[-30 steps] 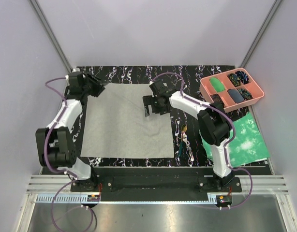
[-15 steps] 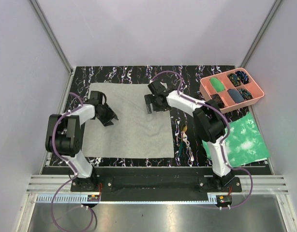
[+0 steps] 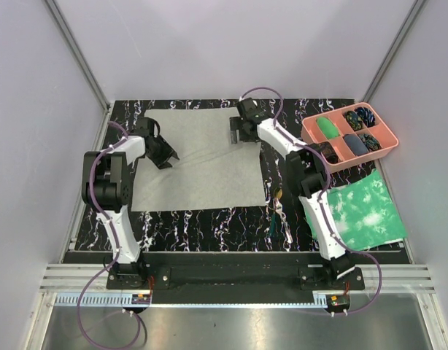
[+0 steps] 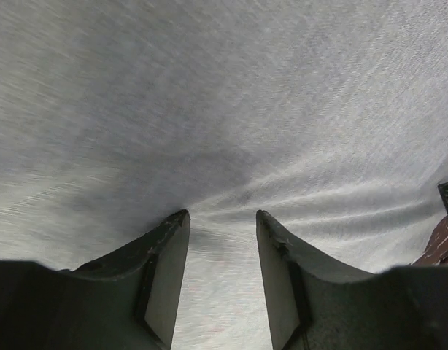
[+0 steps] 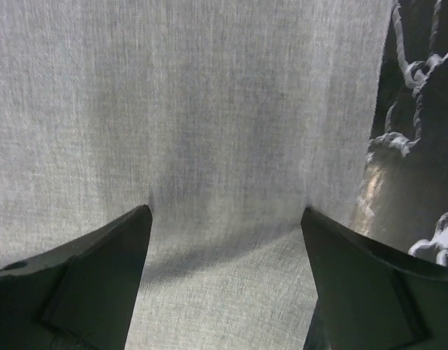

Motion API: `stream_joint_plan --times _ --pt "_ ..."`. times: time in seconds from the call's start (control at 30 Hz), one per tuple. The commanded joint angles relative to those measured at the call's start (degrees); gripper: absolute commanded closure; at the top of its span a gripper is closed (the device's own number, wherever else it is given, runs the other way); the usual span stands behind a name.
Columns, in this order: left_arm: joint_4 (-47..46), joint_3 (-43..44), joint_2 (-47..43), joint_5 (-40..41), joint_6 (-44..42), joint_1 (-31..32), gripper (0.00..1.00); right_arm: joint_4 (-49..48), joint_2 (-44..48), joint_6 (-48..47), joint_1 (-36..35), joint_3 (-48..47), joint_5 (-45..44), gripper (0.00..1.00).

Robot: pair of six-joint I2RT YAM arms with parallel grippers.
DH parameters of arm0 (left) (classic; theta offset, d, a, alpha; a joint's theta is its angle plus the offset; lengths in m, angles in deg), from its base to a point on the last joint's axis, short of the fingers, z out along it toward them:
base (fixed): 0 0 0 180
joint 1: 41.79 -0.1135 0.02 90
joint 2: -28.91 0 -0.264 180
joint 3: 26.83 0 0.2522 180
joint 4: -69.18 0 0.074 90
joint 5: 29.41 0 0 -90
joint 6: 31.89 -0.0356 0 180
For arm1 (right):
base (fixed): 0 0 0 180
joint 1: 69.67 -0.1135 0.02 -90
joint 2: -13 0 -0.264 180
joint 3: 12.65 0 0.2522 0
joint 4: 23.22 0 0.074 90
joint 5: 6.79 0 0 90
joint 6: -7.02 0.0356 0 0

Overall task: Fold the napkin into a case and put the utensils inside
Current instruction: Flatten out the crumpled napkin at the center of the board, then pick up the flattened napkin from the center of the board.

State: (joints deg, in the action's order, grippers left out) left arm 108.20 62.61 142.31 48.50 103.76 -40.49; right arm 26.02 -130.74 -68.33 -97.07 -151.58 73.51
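Evidently both pincers press on the flat napkin (image 3: 198, 164), I'd guess to square it. The left gripper (image 4: 222, 216) is narrowly parted at its left side. The right gripper (image 5: 225, 211) is spread wide by its far-right corner (utensils (image 3: 277, 213) wait just right of it).

A pink tray (image 3: 383, 122) sits far right. Nearer lies a green and white sheet (image 3: 362, 211), beside a black swirly mat (image 3: 209, 227).

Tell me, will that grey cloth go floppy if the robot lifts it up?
Probably floppy: the plain light-grey cloth napkin lies limp and flat, with fine creases fanning out by the left tool. It looks thin, so likely light. Its matte woven surface probably won't slip much.
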Motion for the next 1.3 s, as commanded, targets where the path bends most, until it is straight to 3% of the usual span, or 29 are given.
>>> stream_joint_plan --times 0.0,0.1,0.2,0.3,0.47,0.53,0.63,0.73,0.97,1.0,1.13,1.27 --pt "1.7 4.0 -1.0 -2.6 -2.0 -0.6 0.51 10.4 -6.5 -4.4 1.2 -13.9 1.3 0.03" --pt "0.6 1.4 -8.2 -2.2 -3.8 -0.4 0.44 14.7 -4.3 -3.6 1.1 -18.6 2.0 0.0" --pt "0.6 -2.9 -17.4 -2.5 -6.0 -0.2 0.38 15.9 3.9 0.2 0.9 -13.8 1.0 0.0" --pt "4.8 -7.6 -26.2 0.5 -7.6 -0.9 0.36 15.8 14.0 5.9 0.5 -4.0 1.0 0.0" --pt "15.5 -21.5 -36.5 4.7 -1.7 -5.8 0.37 15.5 27.3 16.7 0.5 17.3 7.9 0.0" --pt "18.9 -25.4 -37.8 8.7 -1.3 -7.6 0.38 11.6 34.9 18.6 -0.2 29.3 12.6 0.0" --pt "20.3 -30.7 -41.7 13.4 -1.4 -9.0 0.39 2.9 44.3 20.5 -2.4 42.4 11.3 0.01" --pt "20.4 -34.4 -44.9 14.6 0.6 -10.7 0.4 2.0 49.2 19.1 -3.2 48.3 10.3 0.0" --pt "20.1 -34.4 -46.5 22.5 0.9 -12.7 0.47 1.3 58.3 16.7 -3.1 54.5 8.4 0.0" --pt "19.7 -34.1 -46.0 23.5 0.3 -13.5 0.51 1.7 58.7 16.4 -3.0 54.5 7.9 0.0" --pt "17.8 -32.5 -40.6 22.6 -2.5 -15.5 0.62 6.2 58.0 15.7 -3.0 52.0 5.7 0.0" --pt "16.0 -31.9 -37.8 20.4 -3.5 -15.5 0.64 5.6 58.0 15.5 -3.0 53.2 6.4 0.0"
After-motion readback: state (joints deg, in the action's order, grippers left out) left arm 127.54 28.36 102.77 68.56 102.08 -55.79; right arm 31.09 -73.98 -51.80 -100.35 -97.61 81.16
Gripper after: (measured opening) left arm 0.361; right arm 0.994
